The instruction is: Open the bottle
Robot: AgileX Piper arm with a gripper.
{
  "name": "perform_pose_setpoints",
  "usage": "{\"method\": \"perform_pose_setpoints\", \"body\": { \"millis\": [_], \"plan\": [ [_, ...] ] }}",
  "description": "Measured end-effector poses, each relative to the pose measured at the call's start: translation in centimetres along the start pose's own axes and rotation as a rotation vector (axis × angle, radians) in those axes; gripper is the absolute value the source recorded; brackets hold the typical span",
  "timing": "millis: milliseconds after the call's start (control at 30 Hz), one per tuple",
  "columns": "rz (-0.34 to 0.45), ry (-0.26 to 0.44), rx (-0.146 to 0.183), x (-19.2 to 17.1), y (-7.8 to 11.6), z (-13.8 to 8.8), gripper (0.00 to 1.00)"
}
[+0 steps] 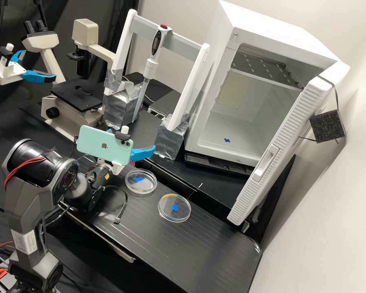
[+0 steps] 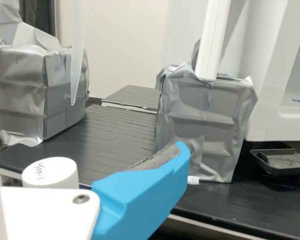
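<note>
My gripper (image 1: pixel 131 139) stands over the bench's raised black deck in the high view, behind the pale green phone (image 1: pixel 103 147) mounted on the wrist. It is open. One blue finger (image 1: pixel 143 153) points to the right, and the other is mostly covered by the phone. Just below the right finger is a small purplish patch (image 1: pixel 132 163); I cannot tell what it belongs to. From the wrist, the gripper (image 2: pixel 140 186) has a bare grey pad (image 2: pixel 157 159) on its blue finger, with nothing touching it there.
Two clear dishes (image 1: pixel 141 181) (image 1: pixel 174 207) lie on the deck near the wrist. Behind are a pipette (image 1: pixel 151 68) on its white stand, silver-wrapped blocks (image 2: pixel 205 125), a microscope (image 1: pixel 78 95) and a white cabinet (image 1: pixel 248 101) with its door ajar. A second arm's gripper is at upper left.
</note>
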State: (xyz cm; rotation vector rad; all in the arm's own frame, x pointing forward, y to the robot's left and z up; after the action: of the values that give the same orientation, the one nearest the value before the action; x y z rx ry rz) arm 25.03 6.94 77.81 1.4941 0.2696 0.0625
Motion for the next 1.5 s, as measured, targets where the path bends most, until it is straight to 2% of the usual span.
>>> {"method": "perform_pose_setpoints", "body": {
  "millis": [67, 100, 1500],
  "plan": [
    [-0.004, -0.004, 0.000, 0.03, -0.10, 0.08, 1.00],
    [-0.006, -0.005, 0.000, 0.04, -0.12, 0.11, 0.00],
    [-0.022, -0.007, -0.001, 0.14, -0.55, 0.16, 0.00]
  ]
}}
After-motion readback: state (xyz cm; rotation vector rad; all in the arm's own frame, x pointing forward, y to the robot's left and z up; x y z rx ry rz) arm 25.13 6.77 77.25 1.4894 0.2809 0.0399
